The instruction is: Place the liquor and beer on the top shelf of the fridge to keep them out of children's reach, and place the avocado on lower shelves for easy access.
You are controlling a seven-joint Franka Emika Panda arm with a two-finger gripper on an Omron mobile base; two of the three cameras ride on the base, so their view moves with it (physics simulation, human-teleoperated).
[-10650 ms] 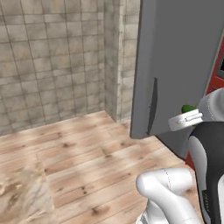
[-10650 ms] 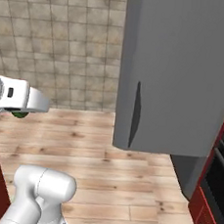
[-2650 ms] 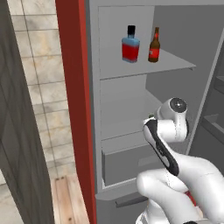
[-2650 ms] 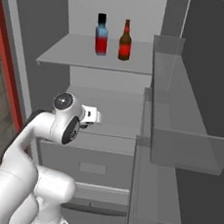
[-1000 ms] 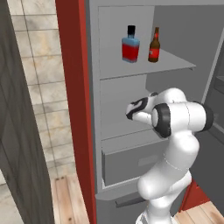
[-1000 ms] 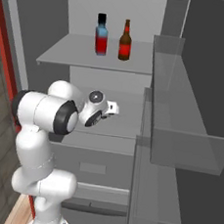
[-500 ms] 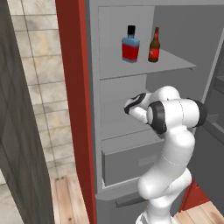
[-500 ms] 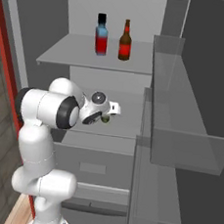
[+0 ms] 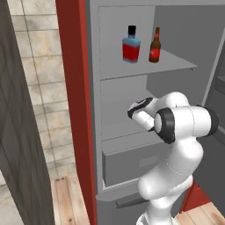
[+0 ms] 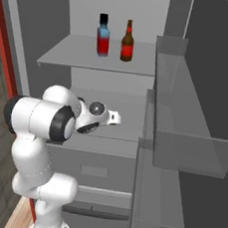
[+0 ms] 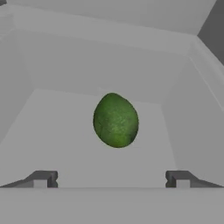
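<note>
A beige stone-tile wall (image 9: 37, 79) stands at nine o'clock in the left base view, and light wood-plank flooring (image 9: 66, 200) lies below it at seven o'clock, beside a dark grey panel (image 9: 17, 145).

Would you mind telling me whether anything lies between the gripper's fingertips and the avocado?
Nothing does. In the hand view the gripper is open, and the stretch up to the avocado is bare grey shelf.

Base views flank fridge (image 9: 74, 88); hand inside
</note>
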